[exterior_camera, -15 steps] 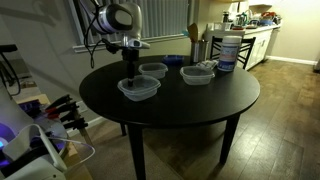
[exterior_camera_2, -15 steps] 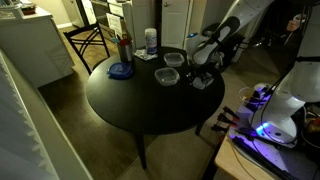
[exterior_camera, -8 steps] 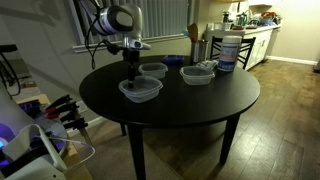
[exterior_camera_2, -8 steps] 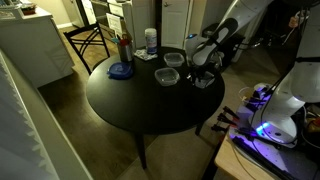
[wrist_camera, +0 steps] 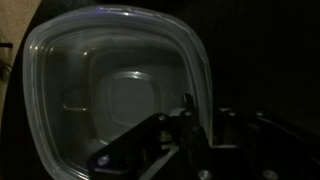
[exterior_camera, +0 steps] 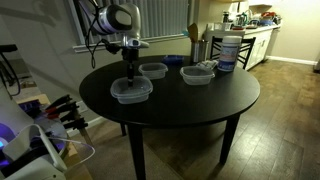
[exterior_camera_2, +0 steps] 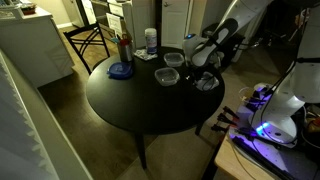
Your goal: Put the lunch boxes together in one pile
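Since the gripper (exterior_camera: 130,76) is clamped on the rim of the near box (exterior_camera: 131,91) by the table (exterior_camera: 190,110) edge, the coming carry should run left along that edge, away from the other boxes: middle box (exterior_camera: 153,70) just beyond, far box (exterior_camera: 198,75) well apart.

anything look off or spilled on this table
Nothing stands out: no spill or damage shows. The pincer is shut on the rim of one empty lunch box on the table; the other two lunch boxes stand apart, upright.
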Tool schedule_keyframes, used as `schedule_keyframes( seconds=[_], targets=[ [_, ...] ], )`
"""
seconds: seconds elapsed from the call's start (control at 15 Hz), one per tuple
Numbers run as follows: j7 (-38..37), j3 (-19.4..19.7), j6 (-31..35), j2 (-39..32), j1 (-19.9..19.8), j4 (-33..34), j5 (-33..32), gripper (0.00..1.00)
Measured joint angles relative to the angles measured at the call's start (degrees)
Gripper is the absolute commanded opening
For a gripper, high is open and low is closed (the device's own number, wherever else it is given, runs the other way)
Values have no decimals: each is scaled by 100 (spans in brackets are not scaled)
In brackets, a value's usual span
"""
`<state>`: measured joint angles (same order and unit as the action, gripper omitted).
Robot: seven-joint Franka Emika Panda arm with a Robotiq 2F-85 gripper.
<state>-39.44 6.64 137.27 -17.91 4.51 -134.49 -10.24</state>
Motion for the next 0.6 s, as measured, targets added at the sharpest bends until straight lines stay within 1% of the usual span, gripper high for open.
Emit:
schedule_keyframes(
  seconds=[0.33,0.47,0.6],
  targets=[
    [-1256,45,-48,73,500,-108,-443,2],
    [-1778,-31,-168,226,768,-175,-573,2],
    [-2237,-194,-389,425,978,-216,-650,2]
  ],
)
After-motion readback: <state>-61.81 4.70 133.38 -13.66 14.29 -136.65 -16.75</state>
